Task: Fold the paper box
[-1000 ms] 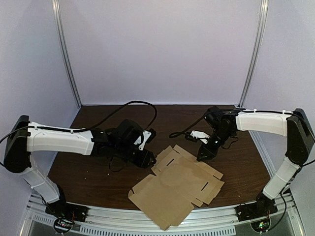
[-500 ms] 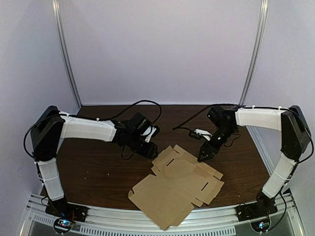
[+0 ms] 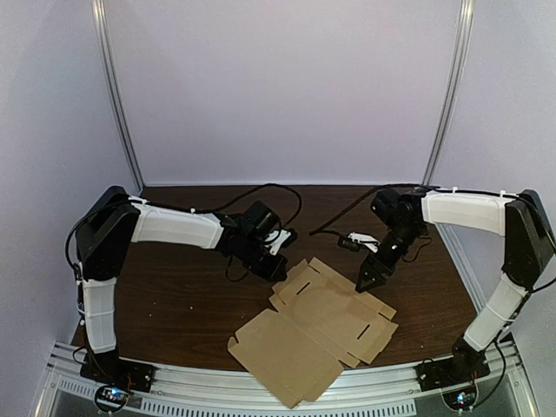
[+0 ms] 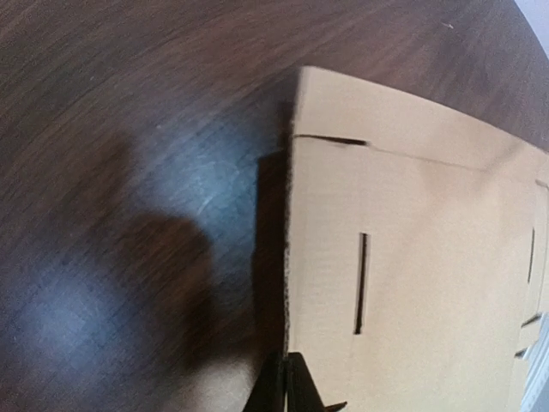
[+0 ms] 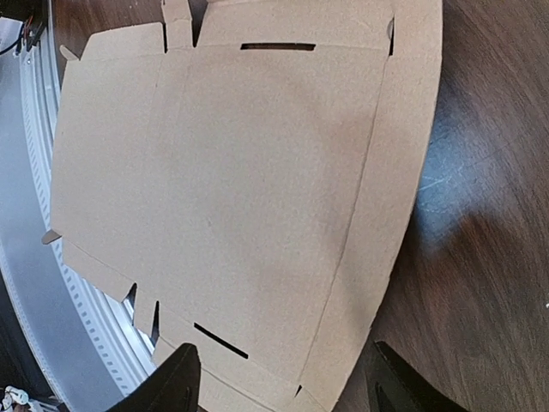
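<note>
On your left, the left pincer (image 4: 287, 388) sits at the far-left corner of the paper box (image 3: 313, 334). Its wrist view shows only the dark fingertips (image 4: 304, 390), drawn almost together, with the cardboard's edge running straight into the seam between them. I cannot tell from this whether they have clamped the board or only touch it. Confirm that first: if the edge is not between the pads, open a little and slide in along the desk (image 3: 174, 295) so one pad goes under the flap. Stay clear of the slot (image 4: 361, 283) just inside that edge, since I judge the board weakest there.

In the middle, the box is a flat, unfolded blank lying on the desk, with its near corner hanging over the rail (image 3: 217, 395) at the front. No panel stands up yet, so the folding has barely started. The overhang means the sheet may pivot or slide off if you drag it toward you. Lift upward and inward, not toward the rail.

On your right, the right pincer (image 5: 287, 384) hovers above the blank with its fingers spread wide and holding nothing; the long side flap lies below the gap. Use this arm as the anchor. Bring it down on the main panel just inside the crease, then raise the left flap against that hold so the fold follows the scored line and the sheet does not skate.
</note>
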`<state>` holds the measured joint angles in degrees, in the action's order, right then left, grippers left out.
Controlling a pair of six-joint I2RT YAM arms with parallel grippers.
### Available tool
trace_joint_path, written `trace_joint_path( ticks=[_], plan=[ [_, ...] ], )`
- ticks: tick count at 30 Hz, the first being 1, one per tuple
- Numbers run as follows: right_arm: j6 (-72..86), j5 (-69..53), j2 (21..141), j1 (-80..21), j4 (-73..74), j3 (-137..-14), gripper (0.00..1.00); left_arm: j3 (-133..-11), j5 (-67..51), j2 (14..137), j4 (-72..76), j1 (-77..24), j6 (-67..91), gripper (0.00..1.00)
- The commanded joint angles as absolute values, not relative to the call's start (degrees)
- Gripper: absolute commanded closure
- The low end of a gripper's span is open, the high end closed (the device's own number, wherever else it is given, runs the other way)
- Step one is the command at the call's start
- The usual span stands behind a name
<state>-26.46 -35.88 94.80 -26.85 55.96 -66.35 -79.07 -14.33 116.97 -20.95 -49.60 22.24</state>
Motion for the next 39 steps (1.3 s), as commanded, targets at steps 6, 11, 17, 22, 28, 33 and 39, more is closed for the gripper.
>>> trace_joint_path(
  ticks=[6, 11, 17, 22, 28, 33, 39],
  plan=[
    [-26.79, -37.31, 101.82, -26.28, 55.85, -69.53, 0.35, -70.08, -16.52, 111.52, -9.59, -50.21, 23.78, 1.00],
    [-28.83, -37.04, 102.08, -26.30, 56.65, -70.63, 0.36, -66.27, -16.67, 109.57, -5.54, -50.23, 24.48, 1.00],
    [-36.47, -38.01, 101.07, -25.69, 63.66, -76.04, 0.35, -61.37, -17.98, 107.11, 0.27, -51.46, 23.10, 1.00],
    [-39.84, -41.17, 103.80, -25.66, 67.60, -77.49, 0.38, -54.80, -16.56, 102.52, 9.52, -52.03, 24.48, 1.00],
    [-41.24, -46.35, 105.81, -25.84, 70.37, -77.32, 0.49, -50.73, -15.74, 98.62, 14.46, -51.99, 24.83, 1.00],
    [-40.05, -45.98, 105.92, -25.87, 70.14, -77.59, 0.67, -50.65, -16.13, 98.55, 14.80, -52.01, 24.70, 1.00],
    [-38.84, -45.38, 105.70, -25.84, 68.92, -77.46, 0.98, -50.54, -15.97, 98.53, 14.94, -52.03, 24.52, 1.00]
  ],
)
